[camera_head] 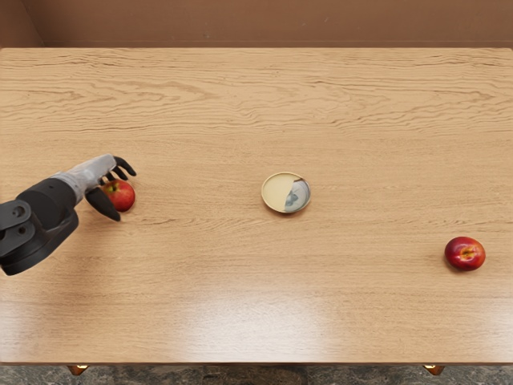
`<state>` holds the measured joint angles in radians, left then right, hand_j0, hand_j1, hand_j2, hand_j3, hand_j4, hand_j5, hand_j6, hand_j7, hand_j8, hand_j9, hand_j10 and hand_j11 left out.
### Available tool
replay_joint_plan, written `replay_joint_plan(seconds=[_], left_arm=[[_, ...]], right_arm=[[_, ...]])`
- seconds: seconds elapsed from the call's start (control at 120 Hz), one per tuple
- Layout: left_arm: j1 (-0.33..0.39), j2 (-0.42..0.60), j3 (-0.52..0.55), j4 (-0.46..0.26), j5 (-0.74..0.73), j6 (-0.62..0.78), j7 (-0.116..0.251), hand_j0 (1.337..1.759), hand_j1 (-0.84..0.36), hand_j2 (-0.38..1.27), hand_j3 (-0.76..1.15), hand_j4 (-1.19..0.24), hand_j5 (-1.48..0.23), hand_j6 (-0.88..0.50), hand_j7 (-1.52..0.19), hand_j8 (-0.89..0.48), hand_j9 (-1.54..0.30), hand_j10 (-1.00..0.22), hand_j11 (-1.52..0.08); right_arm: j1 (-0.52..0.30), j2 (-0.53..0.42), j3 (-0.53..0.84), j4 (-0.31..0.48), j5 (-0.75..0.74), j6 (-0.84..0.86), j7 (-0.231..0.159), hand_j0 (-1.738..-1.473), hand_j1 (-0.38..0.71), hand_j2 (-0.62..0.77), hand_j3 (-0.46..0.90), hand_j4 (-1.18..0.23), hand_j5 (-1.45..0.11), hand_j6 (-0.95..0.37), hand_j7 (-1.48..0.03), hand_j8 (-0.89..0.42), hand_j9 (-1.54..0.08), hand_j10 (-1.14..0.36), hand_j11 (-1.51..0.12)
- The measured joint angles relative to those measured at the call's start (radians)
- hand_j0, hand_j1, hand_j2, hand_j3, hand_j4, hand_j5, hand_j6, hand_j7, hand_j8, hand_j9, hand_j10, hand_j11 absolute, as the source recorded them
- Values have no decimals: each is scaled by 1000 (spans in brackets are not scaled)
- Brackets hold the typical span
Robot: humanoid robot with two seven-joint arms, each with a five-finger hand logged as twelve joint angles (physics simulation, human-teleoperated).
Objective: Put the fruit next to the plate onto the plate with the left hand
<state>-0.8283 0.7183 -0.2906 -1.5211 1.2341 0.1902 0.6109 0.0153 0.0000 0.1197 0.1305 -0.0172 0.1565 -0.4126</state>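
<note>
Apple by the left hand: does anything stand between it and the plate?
Nothing visible does. No object lies between the apple and the plate; the other red fruit lies beyond the plate, far right.

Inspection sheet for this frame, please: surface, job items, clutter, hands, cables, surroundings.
Surface: wooden table, bare apart from the items below.
Job's things: small round plate near the table's centre, nothing on it; red apple far to its left, on the table and not yet on the plate.
Clutter: second red fruit alone near the right edge.
Grippers: left hand sits right against the apple; whether it grips it cannot be told. Right hand not in view.
Cables: nothing seen.
Surroundings: brown wall behind the table; a strip of grey floor below the front edge.
</note>
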Motion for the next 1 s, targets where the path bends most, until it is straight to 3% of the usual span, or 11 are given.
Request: replay_joint_plan(seconds=[0.633,0.8,0.942,1.0], left_arm=[[-1,-7,1,3,-2,0,0,1657,-231,148,0,-502,-652,-503,-651,-488,-653,-501,-653],[0,-9,0,7,0,-1,0,1656,-260,209,0,-546,-698,-483,-705,-458,-712,-538,-712],[0,-10,0,8,-3,-3,0,1654,-377,366,0,-563,-756,-392,-759,-381,-759,-561,-759],[0,-10,0,8,-4,-3,0,1654,-364,341,0,-574,-771,-382,-773,-375,-774,-572,-774]], right_arm=[[2,0,-1,0,-1,0,0,-1658,-349,0,0,0,0,0,0,0,0,0,0],[2,0,-1,0,-1,0,0,-1658,-349,0,0,0,0,0,0,0,0,0,0],[2,0,-2,0,-1,0,0,-1658,-349,0,0,0,0,0,0,0,0,0,0],[2,0,-2,0,-1,0,0,-1658,-349,0,0,0,0,0,0,0,0,0,0]])
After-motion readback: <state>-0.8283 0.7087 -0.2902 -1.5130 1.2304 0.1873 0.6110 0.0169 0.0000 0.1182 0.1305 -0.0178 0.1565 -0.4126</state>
